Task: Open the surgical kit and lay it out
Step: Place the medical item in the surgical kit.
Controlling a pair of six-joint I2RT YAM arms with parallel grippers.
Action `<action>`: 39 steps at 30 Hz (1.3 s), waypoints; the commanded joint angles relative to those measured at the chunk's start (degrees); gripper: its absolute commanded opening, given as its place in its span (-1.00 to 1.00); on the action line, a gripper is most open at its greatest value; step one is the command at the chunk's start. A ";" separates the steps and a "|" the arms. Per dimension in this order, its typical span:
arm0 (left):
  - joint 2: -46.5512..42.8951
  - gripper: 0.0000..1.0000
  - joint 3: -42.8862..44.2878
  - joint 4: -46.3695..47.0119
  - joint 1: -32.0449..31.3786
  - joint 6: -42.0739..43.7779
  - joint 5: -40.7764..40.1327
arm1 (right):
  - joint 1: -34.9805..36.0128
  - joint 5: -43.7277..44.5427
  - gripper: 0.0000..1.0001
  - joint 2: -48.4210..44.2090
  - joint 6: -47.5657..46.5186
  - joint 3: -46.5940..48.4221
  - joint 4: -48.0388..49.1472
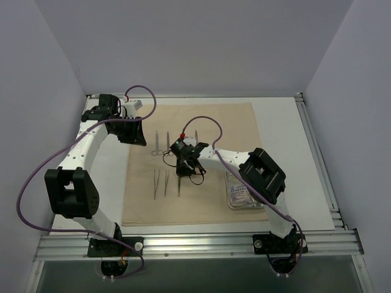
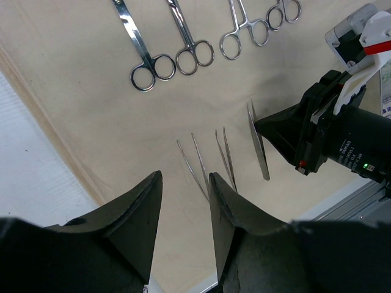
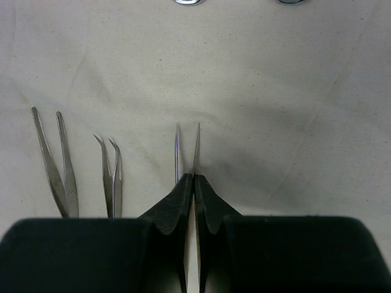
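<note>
Noted white counter [image 1: 281,128] carrying beige cloth wrap [image 1: 208,122], already unfolded and spread flat across the middle. Spotted rectangular steel tray [image 1: 232,205] on wrap's right side, half hidden under right arm.

Found left end effector [image 2: 185,177] spread, holding nothing, hovering over wrap's left edge. Found right end effector [image 3: 194,178] pressed together on fine straight tweezers [image 2: 259,146], tips poking out ahead of fingers, low over cloth. Cannot tell whether touching it.

Judged step in hand: setting down third tweezers in near row. Next move, by estimate: spread right fingers, lift straight up, then reach back to tray.

Counted row of ring-handled clamps [image 2: 153,70] along far side of wrap, well apart from tweezers and out of the way. Logged curved-tip tweezers [image 3: 112,198] just beside held pair, longer straight tweezers [image 3: 68,198] beyond. Likely to get nudged by any sideways drift on release.

Made out small pale packets [image 1: 239,195] inside tray, apparently not yet laid out. Expect trouble there: right arm's own elbow overhead, blocking a clean look.
</note>
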 commanded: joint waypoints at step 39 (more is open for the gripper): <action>0.86 -0.08 -0.10 -0.53 0.70 0.93 2.65 | 0.88 1.91 -0.77 -2.97 2.86 -0.15 -1.05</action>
